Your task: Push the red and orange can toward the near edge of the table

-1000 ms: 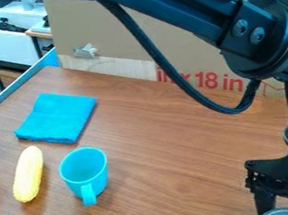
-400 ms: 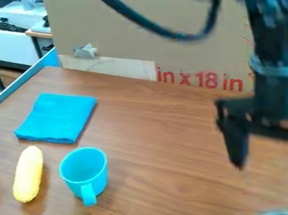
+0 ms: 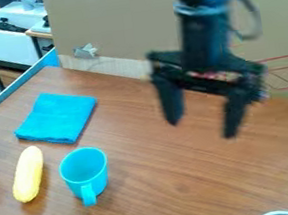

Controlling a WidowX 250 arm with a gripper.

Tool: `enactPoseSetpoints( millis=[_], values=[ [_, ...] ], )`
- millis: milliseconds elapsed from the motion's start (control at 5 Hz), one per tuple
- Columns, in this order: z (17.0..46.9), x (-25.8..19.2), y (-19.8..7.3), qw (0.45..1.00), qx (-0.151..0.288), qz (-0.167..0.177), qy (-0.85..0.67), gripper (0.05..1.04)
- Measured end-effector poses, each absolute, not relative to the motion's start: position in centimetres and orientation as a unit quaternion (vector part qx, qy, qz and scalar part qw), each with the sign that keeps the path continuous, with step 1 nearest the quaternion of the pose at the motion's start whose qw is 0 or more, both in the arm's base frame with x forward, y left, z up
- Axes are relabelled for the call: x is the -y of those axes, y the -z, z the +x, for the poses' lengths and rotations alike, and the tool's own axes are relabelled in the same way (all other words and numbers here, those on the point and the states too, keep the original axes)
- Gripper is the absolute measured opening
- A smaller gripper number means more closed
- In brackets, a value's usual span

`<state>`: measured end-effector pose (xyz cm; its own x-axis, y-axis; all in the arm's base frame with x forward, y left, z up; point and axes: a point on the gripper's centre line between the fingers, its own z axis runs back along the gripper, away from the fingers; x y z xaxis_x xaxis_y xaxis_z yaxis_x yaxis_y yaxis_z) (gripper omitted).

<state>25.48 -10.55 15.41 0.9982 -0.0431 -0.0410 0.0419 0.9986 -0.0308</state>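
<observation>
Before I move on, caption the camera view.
Open black gripper above a wood-grain table bearing a turquoise mug, yellow corn-like object and folded blue cloth.

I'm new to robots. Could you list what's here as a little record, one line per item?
Gripper: black, two fingers spread apart, nothing held, raised over the table
Cup: light blue, upright, handle toward the camera
Yellow object: long, rounded, lying left of the cup in view, not touching it
Cloth: blue, folded, lying flat behind both
Round rim: partly cut off at the bottom edge
Backdrop: cardboard
</observation>
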Motion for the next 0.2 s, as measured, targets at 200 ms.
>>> enactPoseSetpoints(
  millis=[200],
  values=[
    [23.59,8.09,-15.61,0.998,-0.06,-0.006,0.025,1.001]
  ],
)
